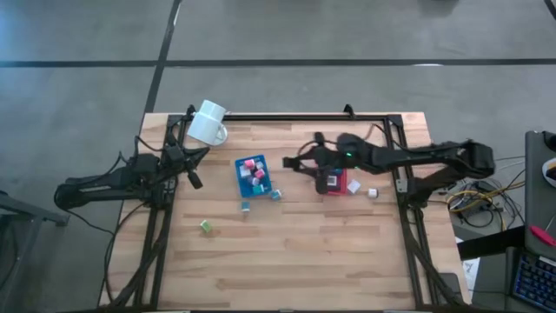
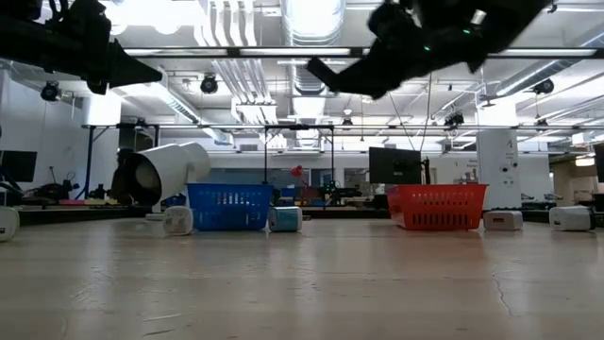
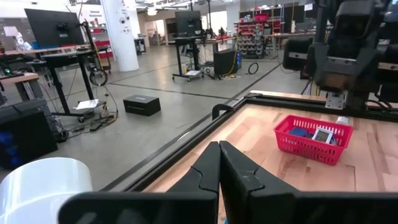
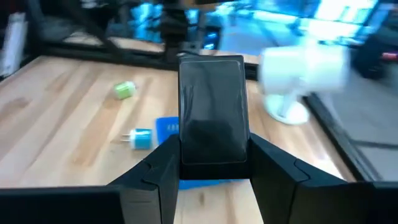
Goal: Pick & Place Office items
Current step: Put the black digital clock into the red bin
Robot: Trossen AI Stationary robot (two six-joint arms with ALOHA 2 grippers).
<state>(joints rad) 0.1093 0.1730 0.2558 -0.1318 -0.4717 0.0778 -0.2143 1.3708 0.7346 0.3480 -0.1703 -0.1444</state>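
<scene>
My right gripper (image 4: 212, 169) is shut on a black block (image 4: 211, 106) and hangs in the air between the red tray (image 1: 335, 184) and the blue tray (image 1: 254, 176), which holds several small blocks. Loose blocks lie on the table: a green one (image 1: 206, 226), two teal ones (image 1: 246, 206) (image 1: 275, 195) and two white ones (image 1: 354, 185) (image 1: 373, 193). My left gripper (image 1: 194, 179) waits shut at the table's left edge, beside the white mug (image 1: 208, 123). My right gripper pinches the black block between its two fingers (image 4: 158, 171), on the block's two opposite sides near its lower end (image 4: 211, 158). The fingers come almost level from the table's right side. The block juts out past the fingertips, lifted clear of the table.
The white mug lies on its side at the far left, its mouth facing the low view (image 2: 151, 178). The dark frame rail (image 1: 295, 116) runs along the far edge. Bare wood (image 1: 313, 261) fills the near half of the table.
</scene>
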